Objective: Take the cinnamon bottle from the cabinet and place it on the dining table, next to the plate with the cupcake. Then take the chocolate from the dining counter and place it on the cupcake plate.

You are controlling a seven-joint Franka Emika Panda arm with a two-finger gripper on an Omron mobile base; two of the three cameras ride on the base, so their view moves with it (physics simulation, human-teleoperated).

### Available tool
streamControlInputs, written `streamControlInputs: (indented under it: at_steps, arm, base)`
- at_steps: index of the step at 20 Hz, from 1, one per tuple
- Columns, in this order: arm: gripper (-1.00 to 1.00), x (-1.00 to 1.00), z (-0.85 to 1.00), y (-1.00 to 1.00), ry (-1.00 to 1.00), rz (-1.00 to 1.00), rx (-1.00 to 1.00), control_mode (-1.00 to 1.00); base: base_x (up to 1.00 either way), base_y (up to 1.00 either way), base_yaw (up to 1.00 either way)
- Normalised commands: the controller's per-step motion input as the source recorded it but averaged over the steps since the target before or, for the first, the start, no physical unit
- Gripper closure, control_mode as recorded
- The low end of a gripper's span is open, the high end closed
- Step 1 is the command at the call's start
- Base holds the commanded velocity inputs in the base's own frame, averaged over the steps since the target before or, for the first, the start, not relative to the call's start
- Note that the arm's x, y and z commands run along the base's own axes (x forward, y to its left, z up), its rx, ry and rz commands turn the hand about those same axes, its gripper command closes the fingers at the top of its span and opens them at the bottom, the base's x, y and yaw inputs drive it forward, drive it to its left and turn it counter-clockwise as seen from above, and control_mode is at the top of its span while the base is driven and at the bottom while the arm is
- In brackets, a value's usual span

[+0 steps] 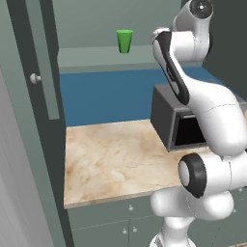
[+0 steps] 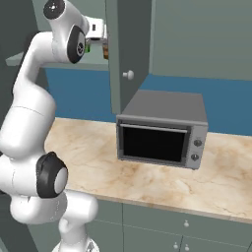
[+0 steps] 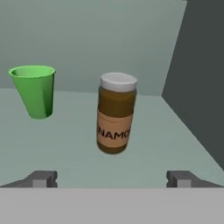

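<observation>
The cinnamon bottle (image 3: 115,113) stands upright on the cabinet shelf (image 3: 70,153). It is brown, with a white cap and an orange label. My gripper (image 3: 111,180) is open and sits just in front of the bottle, level with the shelf. Its two dark fingertips (image 3: 43,179) are spread wider than the bottle and touch nothing. In the right base view, a sliver of the bottle (image 2: 105,49) shows beside the hand, at the edge of the open cabinet door (image 2: 129,54).
A green cup (image 3: 35,90) stands left of the bottle on the same shelf, also seen as the cup (image 1: 124,40). The cabinet's dark side wall (image 3: 199,78) is close on the right. Below, a grey toaster oven (image 2: 161,131) sits on the marble counter (image 1: 111,159).
</observation>
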Motion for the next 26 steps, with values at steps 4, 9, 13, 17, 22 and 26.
streamControlInputs:
  at_steps: [4,9,13,17,22,26]
  arm:
    - [-1.0,0.56,-0.02,0.0,-0.08,0.0,-0.01,-1.0]
    - [-1.0,0.44,-0.06,0.0,-0.11,0.0,0.0,-1.0]
    - [-1.0,0.29,-0.15,0.0,-0.03,0.0,0.0,-1.0]
    - [-1.0,0.35,-0.08,-0.01,0.0,0.0,0.0,-1.0]
    - [-1.0,0.39,-0.02,-0.01,0.0,0.0,0.0,-1.0]
    - [-1.0,0.37,-0.04,0.0,0.0,0.0,0.0,-1.0]
  base:
    - [0.0,0.0,0.0]
    - [0.0,0.0,0.0]
    - [0.0,0.0,0.0]
    - [0.0,0.0,0.0]
    - [0.0,0.0,0.0]
    - [0.0,0.0,0.0]
